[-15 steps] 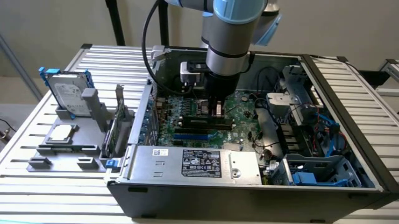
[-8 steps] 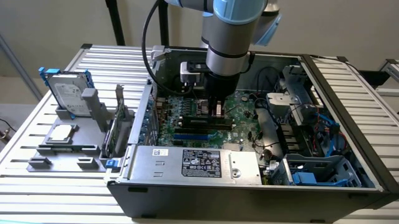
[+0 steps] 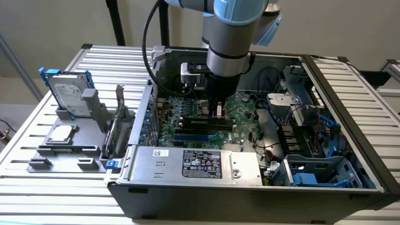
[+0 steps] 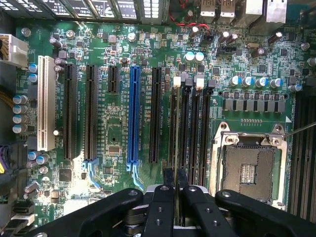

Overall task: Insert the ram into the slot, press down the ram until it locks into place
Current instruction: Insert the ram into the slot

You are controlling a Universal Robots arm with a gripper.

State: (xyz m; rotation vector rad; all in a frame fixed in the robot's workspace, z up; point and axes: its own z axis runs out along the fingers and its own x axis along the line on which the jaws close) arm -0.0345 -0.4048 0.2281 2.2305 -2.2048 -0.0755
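Pincer (image 4: pixel 175 175) clamps thin, edge-on ram (image 4: pixel 176 128) along black slot (image 4: pixel 172 113).

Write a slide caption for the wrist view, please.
Tool gripping the ram edge-on, lined up along the black memory slots beside the metal CPU socket.

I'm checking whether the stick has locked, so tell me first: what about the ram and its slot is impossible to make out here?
- Seating depth: the wrist view sees the ram edge-on over the slot, so how far in it sits cannot be told.
- The slot's near end clip: wrist view, hidden behind the gripper.
- Ram-to-slot contact: exterior view, blocked by the gripper.
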